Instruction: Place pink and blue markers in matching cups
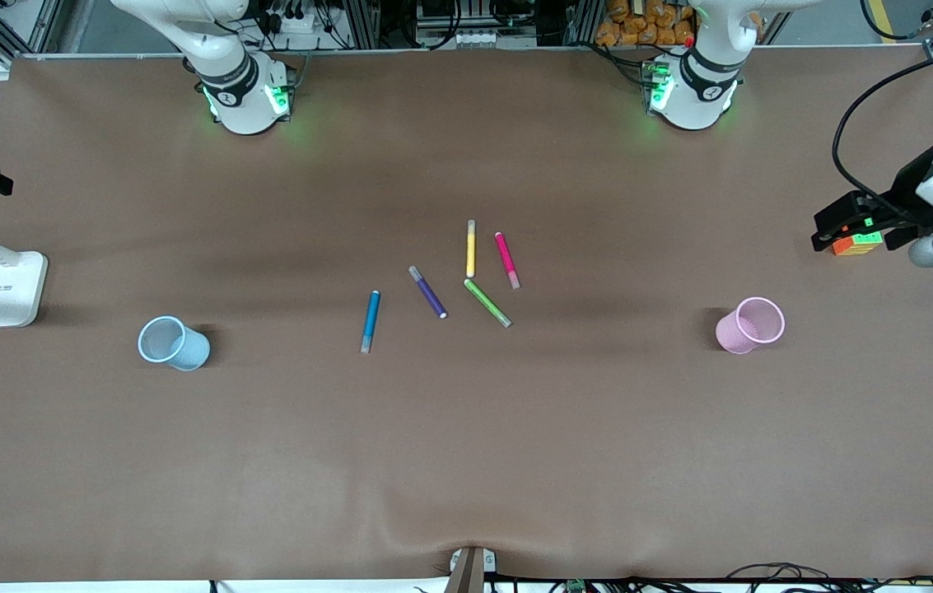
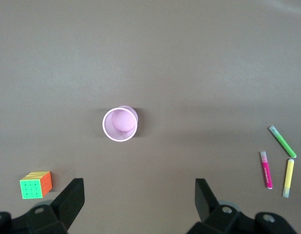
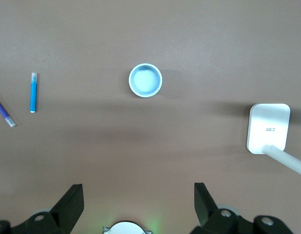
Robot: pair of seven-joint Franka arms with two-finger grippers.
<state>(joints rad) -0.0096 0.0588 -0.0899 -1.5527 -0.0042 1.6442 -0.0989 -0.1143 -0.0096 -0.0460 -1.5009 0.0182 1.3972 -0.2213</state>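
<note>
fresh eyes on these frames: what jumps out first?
A loose cluster of five markers mid-table: blue marker toward the right arm's end, pink marker beside the yellow marker, purple and green between. The blue cup and pink cup stand upright and empty at opposite ends; both grippers hang open high above them.

Markers (image 1: pixel 466 280) lie between two cups (image 1: pixel 174 343), well apart.
</note>
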